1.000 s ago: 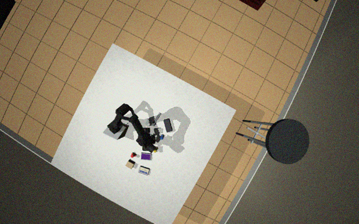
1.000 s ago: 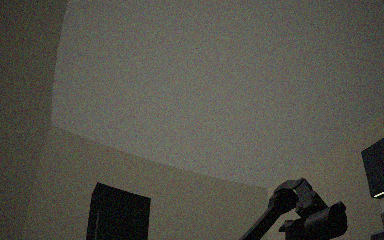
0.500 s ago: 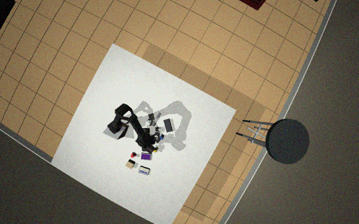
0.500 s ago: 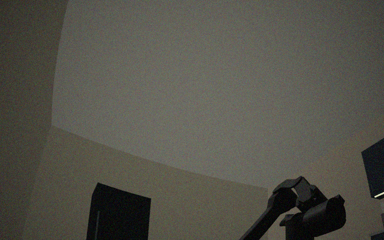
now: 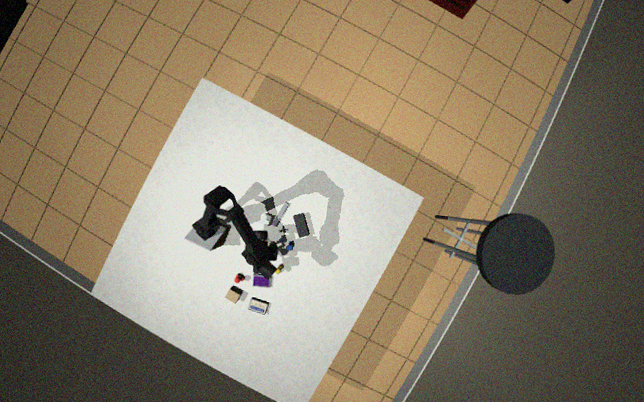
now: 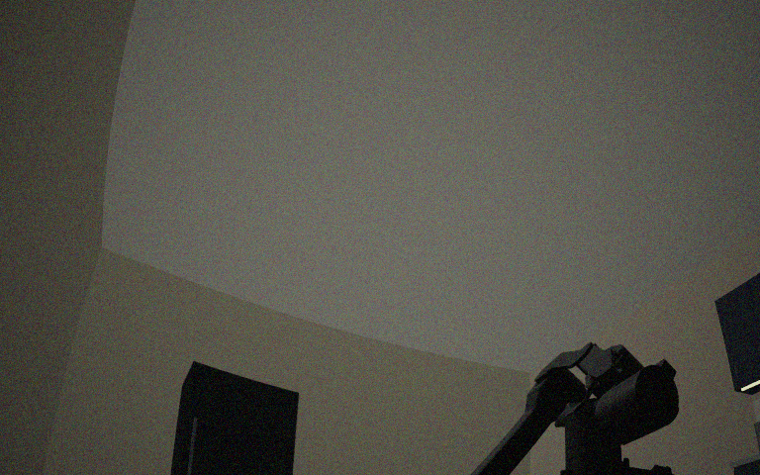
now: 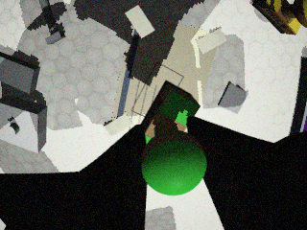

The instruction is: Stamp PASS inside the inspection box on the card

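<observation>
My gripper is shut on a green stamp with a round knob and a dark square base. In the wrist view the stamp's base overlaps the right part of a thin box outline on the beige card. I cannot tell whether the base touches the card. A dark shadow covers part of the card, and no readable print shows. In the top view the arm hides the held stamp. A dark rectangular pad lies right of the arm there; I cannot tell whether it is the ink pad.
Pale blocks sit at the card's edges, with a grey block to the right. A blue item, a yellow item, a red item, a purple pad and a tan box stand around the arm.
</observation>
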Robot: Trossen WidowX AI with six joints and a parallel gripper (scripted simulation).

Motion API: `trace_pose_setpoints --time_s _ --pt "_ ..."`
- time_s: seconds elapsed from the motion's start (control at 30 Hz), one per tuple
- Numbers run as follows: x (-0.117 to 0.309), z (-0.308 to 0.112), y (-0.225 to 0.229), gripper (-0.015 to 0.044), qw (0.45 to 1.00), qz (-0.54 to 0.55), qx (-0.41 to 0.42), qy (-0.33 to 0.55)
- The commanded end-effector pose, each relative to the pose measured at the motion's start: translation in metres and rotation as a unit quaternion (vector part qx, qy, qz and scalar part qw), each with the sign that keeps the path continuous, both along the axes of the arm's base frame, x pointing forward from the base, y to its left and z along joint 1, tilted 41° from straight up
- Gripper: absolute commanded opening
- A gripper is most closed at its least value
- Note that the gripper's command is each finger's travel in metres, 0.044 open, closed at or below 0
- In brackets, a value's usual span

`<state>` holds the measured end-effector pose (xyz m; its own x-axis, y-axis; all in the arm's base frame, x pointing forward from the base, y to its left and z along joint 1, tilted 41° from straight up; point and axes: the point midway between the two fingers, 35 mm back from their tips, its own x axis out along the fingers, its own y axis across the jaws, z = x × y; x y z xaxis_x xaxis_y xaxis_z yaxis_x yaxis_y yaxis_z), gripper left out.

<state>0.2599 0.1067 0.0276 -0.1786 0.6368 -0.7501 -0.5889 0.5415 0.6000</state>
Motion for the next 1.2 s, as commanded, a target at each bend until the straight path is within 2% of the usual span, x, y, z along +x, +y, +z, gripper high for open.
trace_pose_setpoints --time_s 0.0,0.5,1.17 --pt "0.003 0.008 -0.005 0.0000 1.000 0.002 -0.001 -0.008" --pt "0.005 0.022 -0.018 0.0000 1.000 0.002 -0.001 -0.008" --pt "-0.045 -0.033 -0.097 0.0000 1.000 0.005 -0.003 -0.009"
